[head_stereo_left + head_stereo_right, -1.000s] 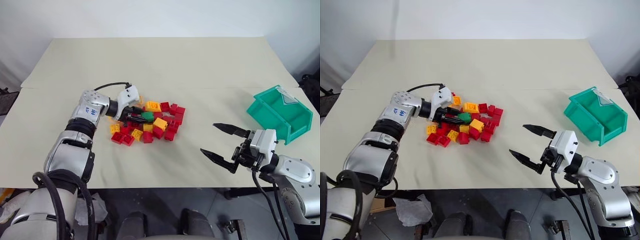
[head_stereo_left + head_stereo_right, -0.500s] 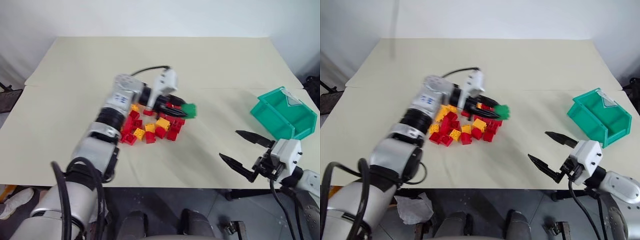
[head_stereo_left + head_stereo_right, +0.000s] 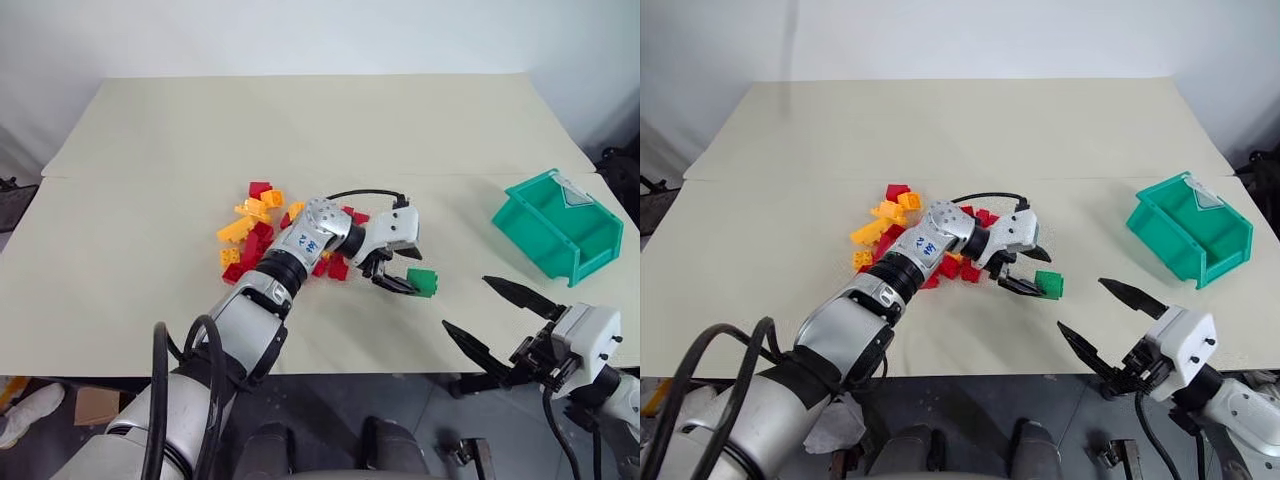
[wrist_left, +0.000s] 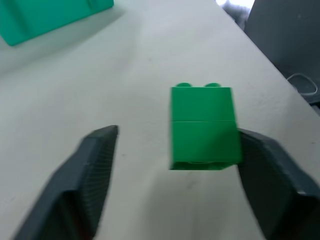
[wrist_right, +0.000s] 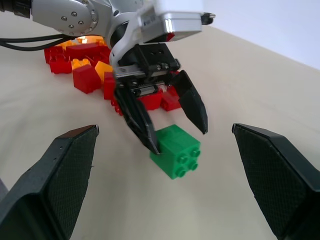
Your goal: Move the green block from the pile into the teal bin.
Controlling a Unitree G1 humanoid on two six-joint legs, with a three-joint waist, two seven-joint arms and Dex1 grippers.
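One small, stiff, light block [image 3: 422, 282] lies on the table between pile [image 3: 262, 232] and bin [image 3: 558, 238], my left gripper [image 3: 396, 268] spread wide beside it, right gripper [image 3: 494, 322] wide too; I'd pinch its flat sides.

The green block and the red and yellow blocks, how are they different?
The green block lies alone on the bare table, between the open fingers of the left gripper; the red and yellow blocks lie jumbled together in a pile. The green block sits nearer the teal bin than the pile does. There is one green block, but many red and yellow ones. All are studded plastic bricks.
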